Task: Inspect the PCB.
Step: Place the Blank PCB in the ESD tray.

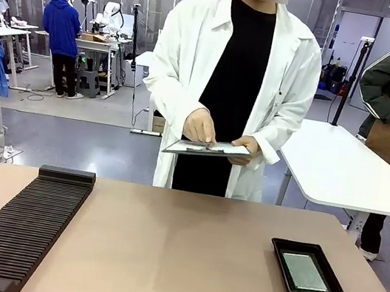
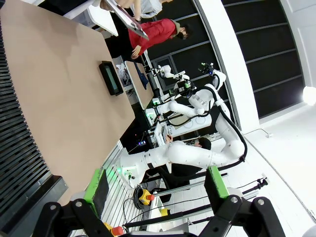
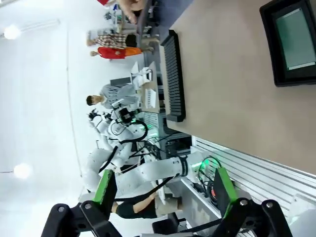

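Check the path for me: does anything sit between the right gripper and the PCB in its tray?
Nothing visible does. The PCB lies uncovered in the black tray, with bare tabletop between it and the open right gripper. The slotted rack sits far left.

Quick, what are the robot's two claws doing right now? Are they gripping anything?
Left gripper: open, holding nothing.
Right gripper: open, holding nothing.
The PCB lies in the black tray, untouched.
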Available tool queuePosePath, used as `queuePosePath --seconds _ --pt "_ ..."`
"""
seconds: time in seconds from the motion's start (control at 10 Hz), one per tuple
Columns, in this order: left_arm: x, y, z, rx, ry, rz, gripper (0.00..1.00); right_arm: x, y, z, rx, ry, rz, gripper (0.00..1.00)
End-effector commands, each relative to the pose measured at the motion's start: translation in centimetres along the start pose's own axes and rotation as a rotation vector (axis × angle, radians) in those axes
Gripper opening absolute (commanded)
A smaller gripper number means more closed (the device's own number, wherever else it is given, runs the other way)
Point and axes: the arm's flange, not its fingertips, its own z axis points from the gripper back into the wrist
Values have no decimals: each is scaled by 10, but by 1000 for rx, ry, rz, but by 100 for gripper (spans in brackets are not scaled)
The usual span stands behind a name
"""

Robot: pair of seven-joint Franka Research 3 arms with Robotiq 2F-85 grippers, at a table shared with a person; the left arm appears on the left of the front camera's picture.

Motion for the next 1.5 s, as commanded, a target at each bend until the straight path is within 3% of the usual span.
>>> queuePosePath --seconds 0.0,1.4 --pt "-1 -2 1 7 7 1 100 5 -11 -10 65 -26 15 100" --pt "-1 -2 1 7 7 1 100 1 -8 -1 30 -14 -5 100"
